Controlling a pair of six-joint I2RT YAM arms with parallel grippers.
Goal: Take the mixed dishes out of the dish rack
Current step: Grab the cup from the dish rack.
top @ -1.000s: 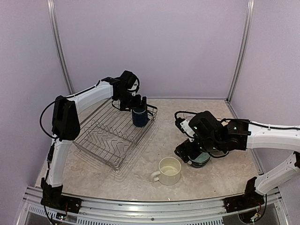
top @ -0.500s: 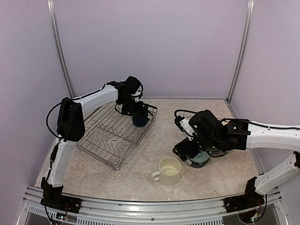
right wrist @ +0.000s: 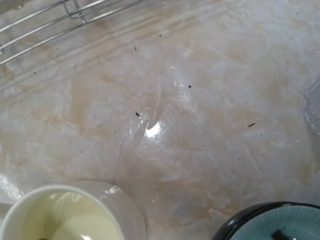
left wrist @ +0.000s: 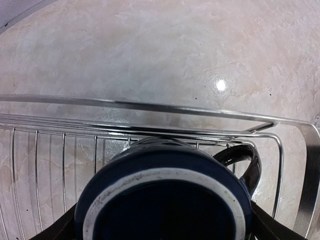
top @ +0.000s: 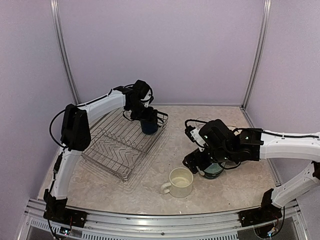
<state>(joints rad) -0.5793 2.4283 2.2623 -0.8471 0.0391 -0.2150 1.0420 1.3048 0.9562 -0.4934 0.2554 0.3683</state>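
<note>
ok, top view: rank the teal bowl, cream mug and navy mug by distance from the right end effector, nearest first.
From the right end effector:
1. teal bowl: right beside it, partly under the arm, on the table's right side.
2. cream mug: just to its left, toward the near edge.
3. navy mug: well off to the left, in the rack's far right corner.

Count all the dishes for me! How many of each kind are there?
Mugs: 2 (navy mug in the dish rack, cream mug outside it)
Bowls: 1 (teal bowl)
Glasses: 1 (clear tumbler)
Total: 4 dishes
</note>
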